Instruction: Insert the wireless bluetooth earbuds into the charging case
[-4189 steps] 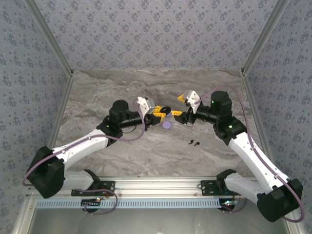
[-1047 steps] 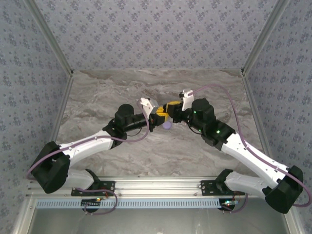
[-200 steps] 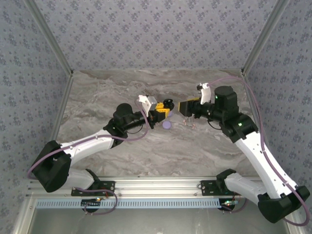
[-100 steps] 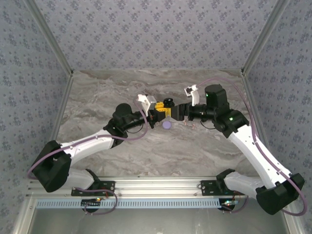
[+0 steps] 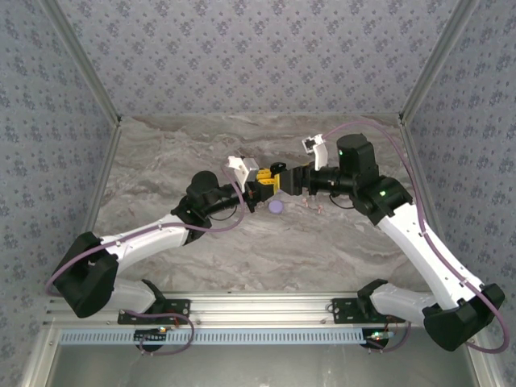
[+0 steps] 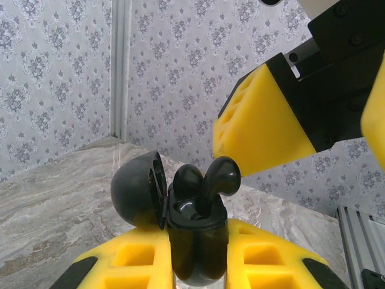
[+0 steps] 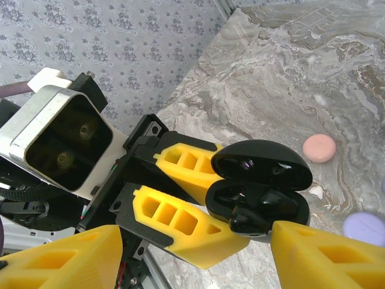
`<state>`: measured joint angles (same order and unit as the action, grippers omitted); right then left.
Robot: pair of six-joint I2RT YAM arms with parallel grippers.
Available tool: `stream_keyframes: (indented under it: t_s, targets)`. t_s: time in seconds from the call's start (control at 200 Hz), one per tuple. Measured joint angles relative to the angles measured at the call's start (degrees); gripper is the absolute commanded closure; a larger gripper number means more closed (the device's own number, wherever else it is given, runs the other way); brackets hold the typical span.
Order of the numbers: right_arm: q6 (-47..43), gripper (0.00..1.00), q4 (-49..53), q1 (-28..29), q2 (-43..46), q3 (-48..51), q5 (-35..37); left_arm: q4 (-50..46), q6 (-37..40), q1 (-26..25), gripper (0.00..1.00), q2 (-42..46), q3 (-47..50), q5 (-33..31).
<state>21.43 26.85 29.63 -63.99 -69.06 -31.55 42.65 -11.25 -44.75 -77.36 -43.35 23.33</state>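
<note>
The top view shows both arms reaching in over the middle of the marble desk [image 5: 201, 153] until the left claw [image 5: 272, 183] and right claw [image 5: 298, 181] nearly meet tip to tip, with a purple disc [image 5: 276, 206] lying on the desk just on the near side of them. From this height the case's contents are too small to read. The left wrist view supplies that detail. The left claw is pressed together on the body of a black charging case [image 6: 198, 232], one yellow finger on each side, holding it upright and off the desk. The lid [image 6: 137, 189] is hinged open to the left. Two black earbuds [image 6: 221, 174] sit in the case, both rising above its rim, the right one higher. One yellow finger of the right claw hangs just above and behind that taller earbud; whether they touch cannot be determined. The right wrist view shows the same case from the opposite side, open toward the camera, and adds a pink disc [image 7: 319, 148] on the desk beyond it. The right claw's fingers are spread wide, one at each lower corner, gripping nothing; the right-hand fingertip is just beside the lower rim of the case.
</note>
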Motion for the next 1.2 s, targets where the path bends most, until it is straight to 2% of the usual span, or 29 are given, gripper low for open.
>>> stream_keyframes:
  t_s: [0.545, 1.199]
  targets:
    - [-0.5, 0.41, 1.0, 1.4, -1.4, -0.7, 0.2, -0.5, 0.0, 0.0, 1.0, -0.1, 0.0, 0.0]
    - [-0.6, 0.41, 1.5, 2.9, -3.8, -2.1, 0.2, -1.0, 0.0, 0.1, 1.0, -0.7, 0.0, 0.0]
